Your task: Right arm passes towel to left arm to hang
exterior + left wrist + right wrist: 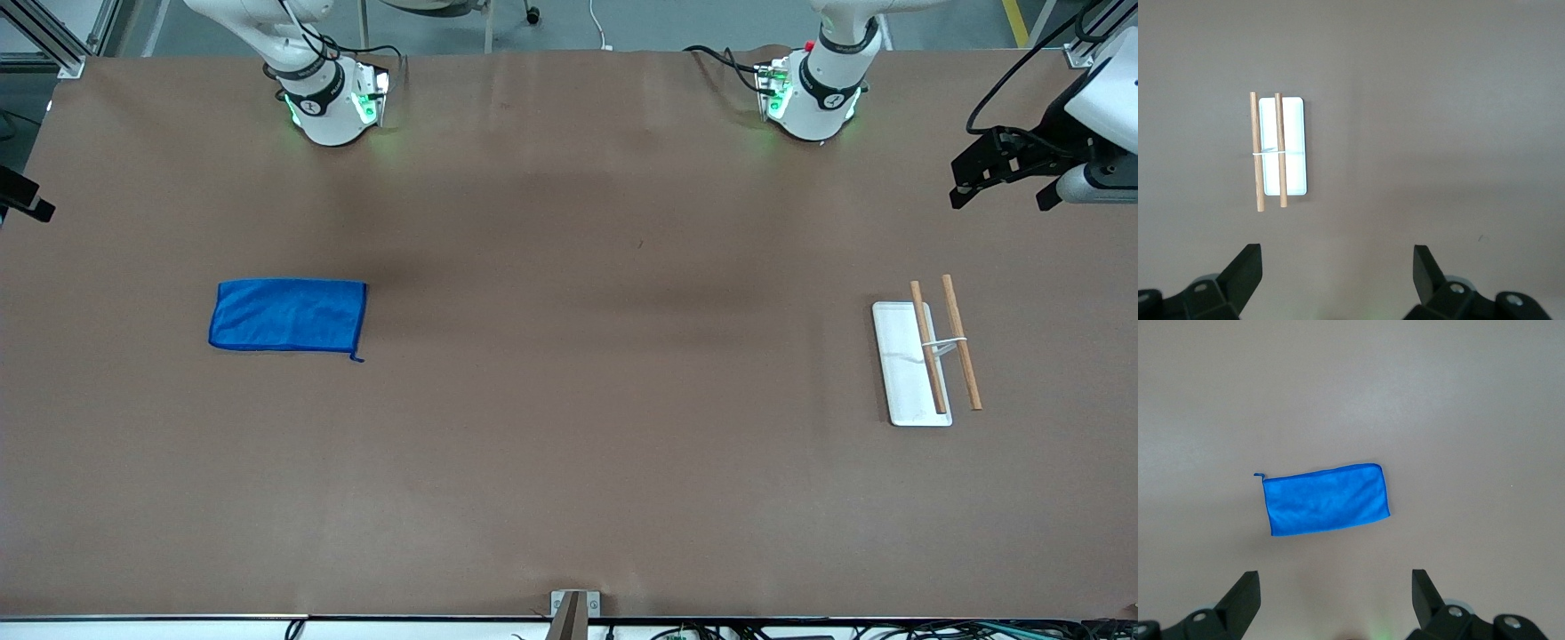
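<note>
Waiting: both arms are drawn back high at their own ends of the counter, nothing gripped, the handover not yet begun.
Towel: the towel lies flat, apparently folded, on the counter toward the right arm's end, its short corner tag sticking out at the corner nearer the front camera; lying spread and alone, it offers a free hem to pinch.
Right pincer: the right pincer hangs released, jaws wide, high over the counter with the towel in its wrist view; in the front view only a dark piece at the frame's edge may be part of it. This suits a straight descent, by my judgement.
Left pincer: the left pincer hangs released and empty, jaws apart, high over the left arm's end of the counter, waiting.
Rack: a white base with two wooden rods joined by a thin white piece stands toward the left arm's end, well apart from the towel; probably the hanging spot, hence the pass.
Writing: no brand, label or lettering can be read on the towel, the rack or the arms.
</note>
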`<action>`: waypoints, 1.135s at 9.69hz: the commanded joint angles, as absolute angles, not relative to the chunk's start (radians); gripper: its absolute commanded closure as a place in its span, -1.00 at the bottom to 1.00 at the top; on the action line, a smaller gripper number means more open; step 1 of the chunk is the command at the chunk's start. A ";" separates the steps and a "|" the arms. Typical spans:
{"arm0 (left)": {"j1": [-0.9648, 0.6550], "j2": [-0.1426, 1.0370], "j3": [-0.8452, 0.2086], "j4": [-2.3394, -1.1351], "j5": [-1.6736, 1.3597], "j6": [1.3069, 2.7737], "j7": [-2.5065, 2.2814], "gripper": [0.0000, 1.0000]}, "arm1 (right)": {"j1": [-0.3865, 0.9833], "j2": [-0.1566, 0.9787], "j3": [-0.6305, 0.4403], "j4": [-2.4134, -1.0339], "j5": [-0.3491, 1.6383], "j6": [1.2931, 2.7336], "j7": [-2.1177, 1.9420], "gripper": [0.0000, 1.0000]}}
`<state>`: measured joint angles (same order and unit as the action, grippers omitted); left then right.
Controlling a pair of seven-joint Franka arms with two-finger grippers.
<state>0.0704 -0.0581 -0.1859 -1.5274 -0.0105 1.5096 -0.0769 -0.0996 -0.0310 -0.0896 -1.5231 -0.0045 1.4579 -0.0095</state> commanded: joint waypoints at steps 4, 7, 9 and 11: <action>0.067 -0.032 -0.190 -1.513 0.011 1.494 -0.061 -1.00 | -0.101 -0.020 -0.089 -1.502 -0.020 1.445 -0.136 -1.00; 0.074 -0.025 -0.192 -1.517 0.008 1.494 -0.057 -1.00 | -0.094 -0.011 -0.089 -1.596 -0.021 1.454 -0.129 -1.00; 0.068 -0.025 -0.192 -1.520 0.008 1.493 -0.058 -1.00 | -0.068 -0.018 -0.086 -1.783 -0.021 1.624 -0.010 -1.00; 0.072 -0.028 -0.192 -1.523 0.008 1.493 -0.058 -1.00 | -0.067 -0.015 -0.080 -1.975 -0.023 1.826 -0.011 -1.00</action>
<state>0.0698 -0.0430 -0.1868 -1.5162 -0.0105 1.5079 -0.0769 -0.0704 0.0183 -0.0826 -1.8334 -0.0057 1.7174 -0.0336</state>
